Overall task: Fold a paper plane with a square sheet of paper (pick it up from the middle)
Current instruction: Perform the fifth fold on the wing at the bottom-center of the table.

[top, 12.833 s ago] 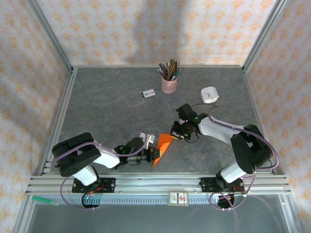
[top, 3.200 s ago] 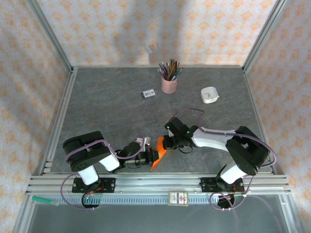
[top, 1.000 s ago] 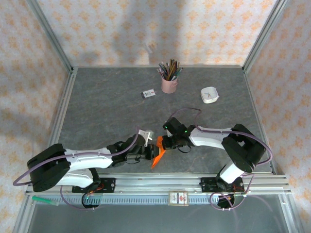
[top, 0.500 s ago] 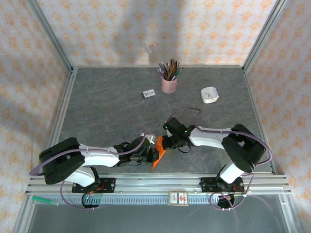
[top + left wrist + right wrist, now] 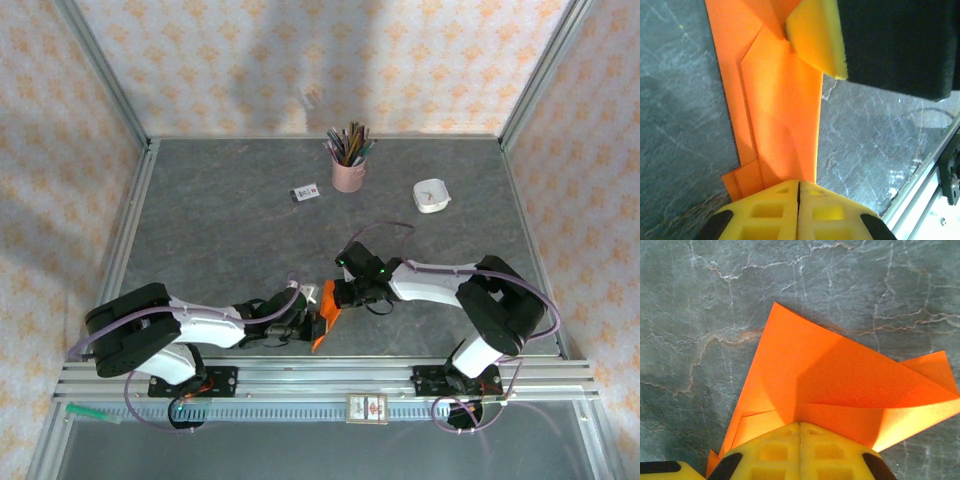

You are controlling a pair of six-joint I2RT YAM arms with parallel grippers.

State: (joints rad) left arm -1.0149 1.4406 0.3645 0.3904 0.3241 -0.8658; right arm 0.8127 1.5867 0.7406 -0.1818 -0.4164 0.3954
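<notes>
One paper plane [image 5: 319,337] — a slim orange wedge — sits near the tabletop's [image 5: 220,230] front edge. Its long axis runs roughly front to back, with the narrower end toward the arm bases. Two hands grip it: the left hand [image 5: 799,192] is clamped on the nearer part, and the right hand [image 5: 800,432] is closed on the farther end.

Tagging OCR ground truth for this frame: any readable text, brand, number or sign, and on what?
Nothing here reads legibly.
Too small to read: dark print on the small white card.
Blurred: print on the label on the front rail.
No print: the orange paper.
</notes>
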